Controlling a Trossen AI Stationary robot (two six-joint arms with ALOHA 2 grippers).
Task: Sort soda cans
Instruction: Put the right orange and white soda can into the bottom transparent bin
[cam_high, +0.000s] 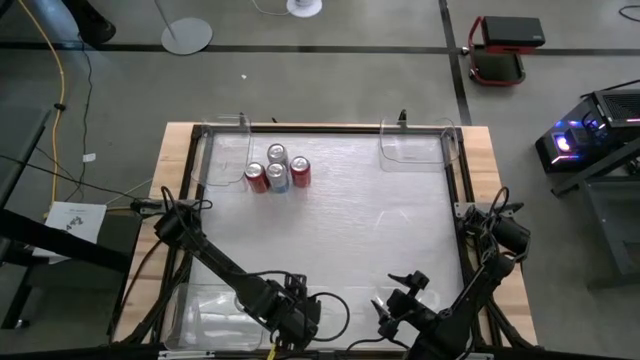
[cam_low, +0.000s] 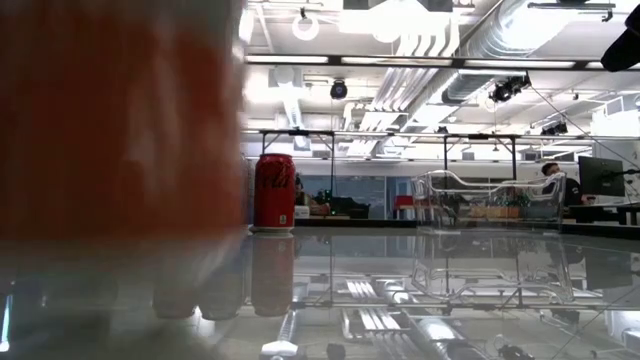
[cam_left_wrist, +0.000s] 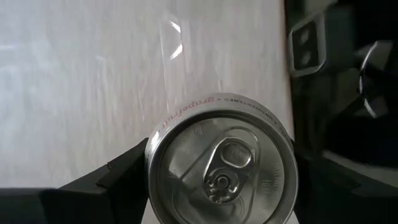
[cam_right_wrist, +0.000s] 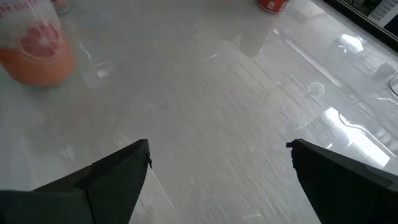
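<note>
Several soda cans (cam_high: 277, 171), red and silver, stand in a cluster on the far left part of the table; one red can (cam_low: 275, 192) shows in the low view. My left gripper (cam_high: 293, 312) is at the near edge, pointing down over a white and orange grapefruit can (cam_left_wrist: 222, 165), which fills the low view's left as an orange blur (cam_low: 120, 120). The gripper hides this can in the high view. My right gripper (cam_right_wrist: 221, 162) is open and hovers over bare table to the right of the left one (cam_high: 397, 292), with the grapefruit can (cam_right_wrist: 31, 46) beside it. My left gripper holds the grapefruit can by its upper body just under the rim (cam_left_wrist: 152, 155), one finger (cam_left_wrist: 115, 177) on each side. The fingers come from above, pointing down. The can is upright; in the low view its base seems to be on or just above the table.
A clear plastic bin (cam_high: 226, 150) sits at the far left corner and another (cam_high: 415, 146) at the far right corner, also seen in the low view (cam_low: 490, 198). The table's frame rails (cam_high: 455, 200) run along the edges. The table's middle is bare glossy surface.
</note>
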